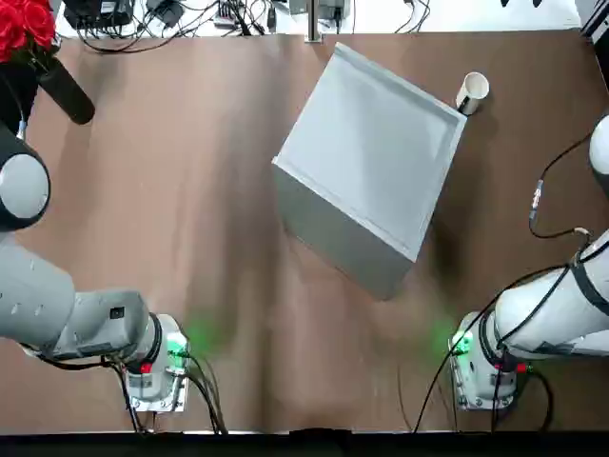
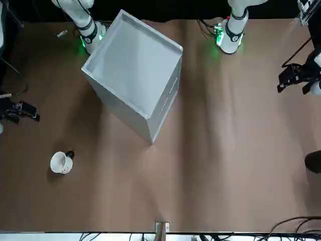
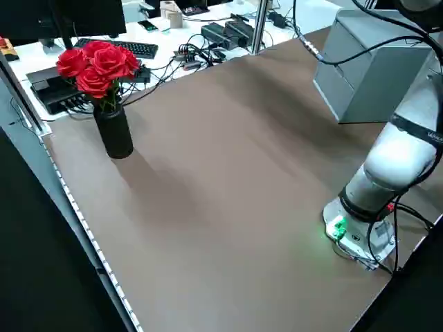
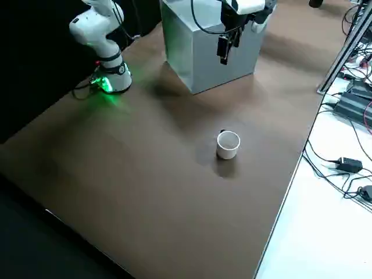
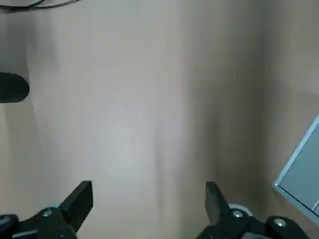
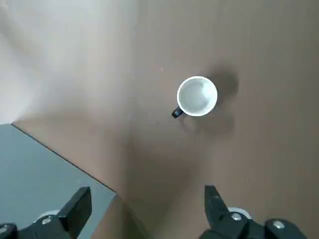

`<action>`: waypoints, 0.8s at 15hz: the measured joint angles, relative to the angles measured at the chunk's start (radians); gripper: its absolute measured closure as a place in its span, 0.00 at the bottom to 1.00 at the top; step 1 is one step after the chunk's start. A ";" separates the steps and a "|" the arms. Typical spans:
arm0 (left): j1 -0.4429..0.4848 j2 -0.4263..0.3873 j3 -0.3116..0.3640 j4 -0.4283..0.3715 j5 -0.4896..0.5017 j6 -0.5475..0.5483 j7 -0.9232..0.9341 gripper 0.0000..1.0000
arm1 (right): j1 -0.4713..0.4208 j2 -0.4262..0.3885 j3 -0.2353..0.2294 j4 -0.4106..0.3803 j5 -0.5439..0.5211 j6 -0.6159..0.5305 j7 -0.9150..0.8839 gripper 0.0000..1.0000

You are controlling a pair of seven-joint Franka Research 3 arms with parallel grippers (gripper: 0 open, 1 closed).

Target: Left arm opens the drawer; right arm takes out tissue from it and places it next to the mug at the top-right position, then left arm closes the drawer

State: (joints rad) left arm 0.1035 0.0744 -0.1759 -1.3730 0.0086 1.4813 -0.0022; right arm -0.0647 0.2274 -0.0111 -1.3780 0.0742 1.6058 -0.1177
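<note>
**Pincers raised, drawer shut**

Left pincer [image 5: 149,204]: fingers spread, over bare bench [image 1: 190,190]; vase of red roses [image 3: 104,90] off to its outer side. Right pincer [image 6: 148,206]: fingers spread, above cabinet [image 1: 371,171] edge, mug [image 6: 197,96] beyond on bench. Drawer [image 2: 168,98] closed; tissue unseen.

A broad brown matte table [image 1: 190,238] carries everything. A big grey box cabinet [image 1: 371,162] sits skewed, right of centre. A small white mug [image 1: 471,91] stands just beside its far-right corner. A black vase of red roses [image 3: 111,128] occupies the far-left corner.
</note>
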 joint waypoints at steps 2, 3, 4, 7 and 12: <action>0.000 0.000 0.000 0.000 0.000 0.000 0.002 0.00 | 0.000 -0.001 0.000 0.000 0.000 0.000 0.001 0.00; 0.000 0.001 0.000 0.000 0.000 0.000 0.001 0.00 | 0.000 -0.001 0.000 0.000 0.000 0.000 0.001 0.00; 0.000 0.002 0.001 0.000 0.000 0.000 0.000 0.00 | 0.000 -0.001 0.000 0.000 0.000 0.000 0.001 0.00; 0.001 0.010 0.004 -0.002 0.000 -0.001 -0.001 0.00 | -0.001 -0.001 -0.001 0.000 0.000 0.000 0.003 0.00; 0.051 0.117 0.009 -0.027 -0.020 -0.062 -0.022 0.00 | -0.002 -0.001 -0.002 0.000 0.000 0.001 0.004 0.00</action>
State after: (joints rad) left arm 0.1547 0.1915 -0.1673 -1.3996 -0.0111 1.4197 -0.0244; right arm -0.0669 0.2268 -0.0133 -1.3784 0.0742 1.6063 -0.1133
